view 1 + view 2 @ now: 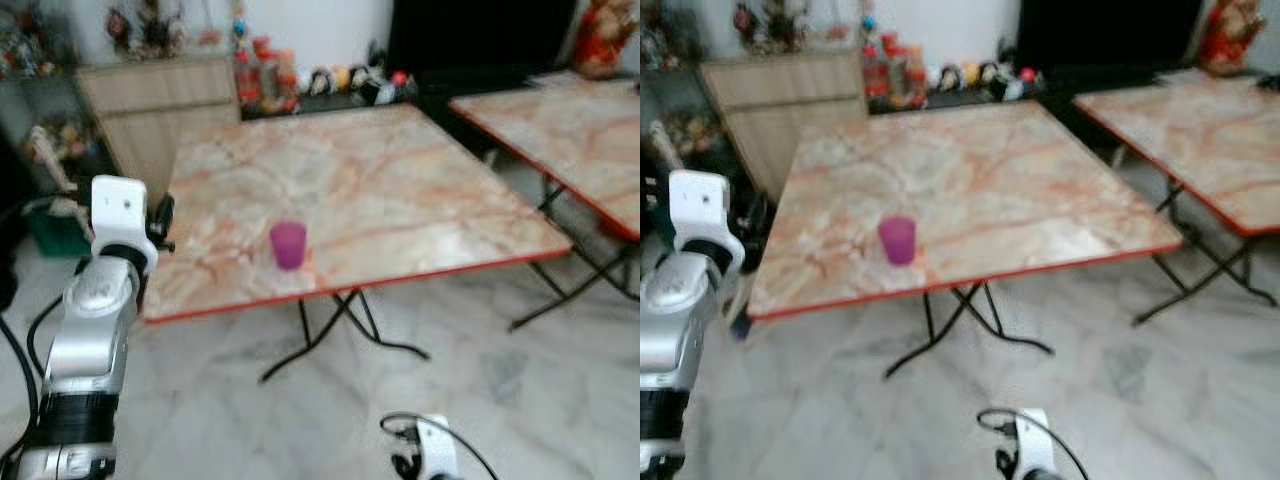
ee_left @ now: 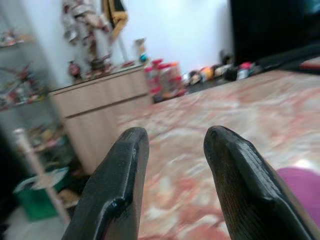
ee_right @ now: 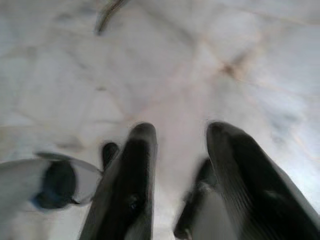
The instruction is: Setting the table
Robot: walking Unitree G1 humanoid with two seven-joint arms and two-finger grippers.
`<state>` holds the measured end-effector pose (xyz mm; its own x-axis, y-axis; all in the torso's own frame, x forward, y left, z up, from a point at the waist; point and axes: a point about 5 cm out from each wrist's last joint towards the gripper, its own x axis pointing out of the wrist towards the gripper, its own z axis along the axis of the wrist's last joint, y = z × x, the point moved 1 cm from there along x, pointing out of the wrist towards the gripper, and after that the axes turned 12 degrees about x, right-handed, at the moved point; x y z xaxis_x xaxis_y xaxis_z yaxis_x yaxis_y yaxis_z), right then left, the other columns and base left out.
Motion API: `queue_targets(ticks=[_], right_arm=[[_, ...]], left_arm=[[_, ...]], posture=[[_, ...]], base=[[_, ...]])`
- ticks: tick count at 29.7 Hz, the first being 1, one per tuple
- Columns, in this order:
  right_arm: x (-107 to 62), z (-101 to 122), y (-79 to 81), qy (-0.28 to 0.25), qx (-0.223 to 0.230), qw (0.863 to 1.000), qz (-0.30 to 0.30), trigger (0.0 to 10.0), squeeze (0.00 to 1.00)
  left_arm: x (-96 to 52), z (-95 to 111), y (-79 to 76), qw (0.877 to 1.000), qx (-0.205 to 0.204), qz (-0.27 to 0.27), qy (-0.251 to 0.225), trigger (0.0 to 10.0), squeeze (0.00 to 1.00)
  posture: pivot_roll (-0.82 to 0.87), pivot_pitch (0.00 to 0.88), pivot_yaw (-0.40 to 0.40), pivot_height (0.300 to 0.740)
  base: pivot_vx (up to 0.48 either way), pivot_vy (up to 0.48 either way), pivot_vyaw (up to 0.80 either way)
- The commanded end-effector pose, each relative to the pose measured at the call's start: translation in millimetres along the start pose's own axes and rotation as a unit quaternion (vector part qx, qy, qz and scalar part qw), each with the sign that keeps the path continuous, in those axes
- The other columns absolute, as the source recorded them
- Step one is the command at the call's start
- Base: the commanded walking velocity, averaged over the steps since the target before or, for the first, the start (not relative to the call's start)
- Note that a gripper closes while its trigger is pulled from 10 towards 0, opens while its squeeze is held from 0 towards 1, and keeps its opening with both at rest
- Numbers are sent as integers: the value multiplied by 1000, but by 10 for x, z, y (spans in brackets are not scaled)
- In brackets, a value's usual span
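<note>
Left arm: silver, raised and bent, forearm upright, white wrist well above the table top.
Left end effector (image 2: 172, 170): two black fingers (image 2: 120, 190) parted, nothing between them.
Right arm: hanging low.
Right end effector (image 3: 177, 175): fingers apart, empty, pointing down at the floor.

No readable text, label, brand, number or sign anywhere. Too blurred to make out any print on the bottles and jars (image 1: 262, 75) behind the counter (image 1: 420, 190), or on the small items along the back shelf (image 1: 350, 82). No marking on the purple cup (image 1: 288, 244).
</note>
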<state>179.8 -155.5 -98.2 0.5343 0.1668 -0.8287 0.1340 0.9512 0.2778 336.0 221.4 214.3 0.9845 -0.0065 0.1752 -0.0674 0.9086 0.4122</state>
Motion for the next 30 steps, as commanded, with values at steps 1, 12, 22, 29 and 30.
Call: queue_targets(ticks=[1,12,22,29,30], right_arm=[[11,40,32,-7,1,1000,3,10000,0],[7,31,9,-8,22,1000,-6,10000,0],[5,37,-4,-7,19,1000,-7,10000,0],[4,39,-11,-6,17,1000,-9,10000,0],[3,35,-15,-4,18,1000,-10,10000,0]], left_arm=[[-30,-52,18,1000,4,2,8,10000,0],[-7,-37,-61,1000,-2,-8,6,10000,0],[-31,-40,-81,1000,-4,-15,1,10000,0],[-47,-44,-87,1000,-5,-19,1,10000,0],[-48,-42,-91,1000,-5,-20,1,10000,0]], posture=[[73,0,26,740],[71,0,31,740],[78,0,18,740],[76,0,15,740],[73,0,15,740]], base=[[382,0,506],[402,0,148],[409,0,0],[407,0,0],[409,0,0]])
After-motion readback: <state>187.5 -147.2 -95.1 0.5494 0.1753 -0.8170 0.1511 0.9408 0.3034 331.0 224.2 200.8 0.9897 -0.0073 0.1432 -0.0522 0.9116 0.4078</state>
